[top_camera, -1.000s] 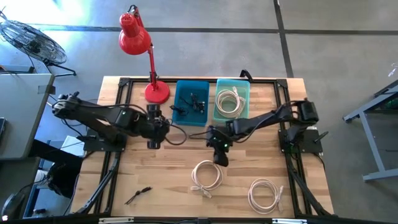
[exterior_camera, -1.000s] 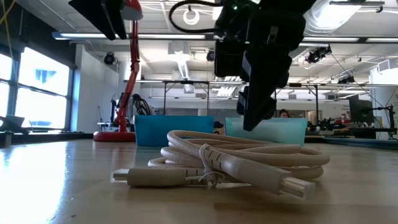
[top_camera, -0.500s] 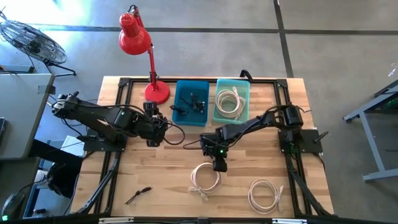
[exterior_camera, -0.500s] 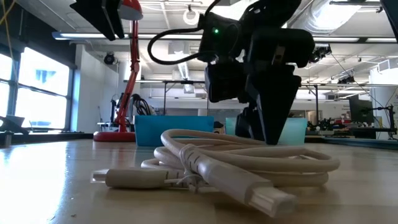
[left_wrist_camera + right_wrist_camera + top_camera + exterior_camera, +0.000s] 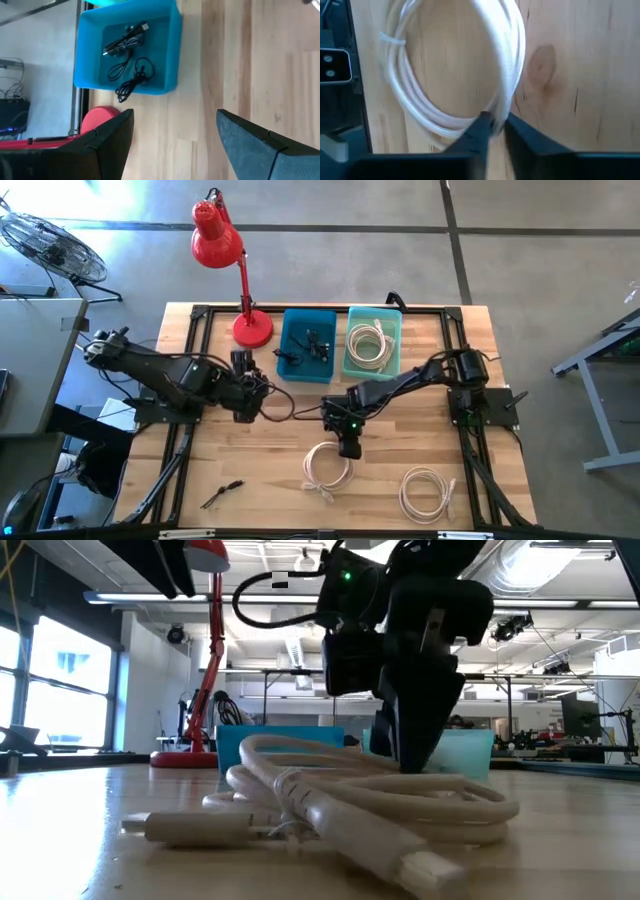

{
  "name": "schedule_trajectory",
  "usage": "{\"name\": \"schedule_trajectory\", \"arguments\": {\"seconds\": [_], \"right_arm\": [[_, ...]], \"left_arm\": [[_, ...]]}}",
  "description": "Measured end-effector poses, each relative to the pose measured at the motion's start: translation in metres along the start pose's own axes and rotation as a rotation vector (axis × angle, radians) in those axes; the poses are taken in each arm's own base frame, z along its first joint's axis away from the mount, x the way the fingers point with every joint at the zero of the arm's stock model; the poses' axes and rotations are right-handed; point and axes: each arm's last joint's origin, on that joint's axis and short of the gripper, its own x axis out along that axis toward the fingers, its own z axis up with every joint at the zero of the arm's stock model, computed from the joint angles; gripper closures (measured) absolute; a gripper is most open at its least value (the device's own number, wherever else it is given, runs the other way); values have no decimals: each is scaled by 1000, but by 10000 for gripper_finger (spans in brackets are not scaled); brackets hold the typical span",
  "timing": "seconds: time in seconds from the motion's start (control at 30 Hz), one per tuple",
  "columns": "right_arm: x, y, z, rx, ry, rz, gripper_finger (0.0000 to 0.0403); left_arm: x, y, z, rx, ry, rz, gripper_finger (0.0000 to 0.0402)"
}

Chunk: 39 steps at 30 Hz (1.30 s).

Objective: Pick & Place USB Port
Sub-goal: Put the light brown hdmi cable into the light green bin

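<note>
A red metal desk lamp (image 5: pixel 240 275) stands on its round base at the far left corner of the pale wooden table (image 5: pixel 260 455), its shade leaning out past the table's edge. A small black tool (image 5: pixel 221 493) lies alone near the front left corner. Off to the left on the grey concrete floor (image 5: pixel 540 250) stands a wire-guard fan (image 5: pixel 50 245).

Wooden table (image 5: pixel 250 460). Right gripper (image 5: pixel 349 447) at top edge of white coiled cable (image 5: pixel 327 468), mid-table. Second white coil (image 5: pixel 427 490) near front right. Left gripper (image 5: pixel 243 412) hovers in front of red lamp (image 5: pixel 228 255) base. Blue bin (image 5: pixel 288 370) with dark cables, teal bin (image 5: pixel 393 350) with white cable, side by side at back. Small black tool (image 5: pixel 221 494) front left.
</note>
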Motion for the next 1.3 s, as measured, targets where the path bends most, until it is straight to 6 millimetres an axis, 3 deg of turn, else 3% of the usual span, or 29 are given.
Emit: {"name": "schedule_trajectory", "arguments": {"seconds": [0.07,0.37,0.57,0.8,0.97,1.13,1.3], "right_arm": [[0,-1,1,-4,-14,-45,388],[-2,3,-3,-9,-32,-172,396],[-23,23,-10,-42,-89,-293,397],[-81,61,-22,-87,-192,-444,398],[-134,81,-31,-104,-318,-574,399],[-184,82,-42,-83,-421,-712,399],[-227,64,-51,-16,-501,-813,399]], "left_arm": [[-2,-4,-1,1,-8,-9,121],[-13,-20,-3,73,-47,-52,121],[-14,-22,-4,74,-43,-82,121],[-13,-24,-2,66,-53,-84,121],[-13,-23,-1,61,-70,-39,121],[-13,-21,-1,81,-79,6,121],[-13,-21,-1,86,-80,11,121]]}}
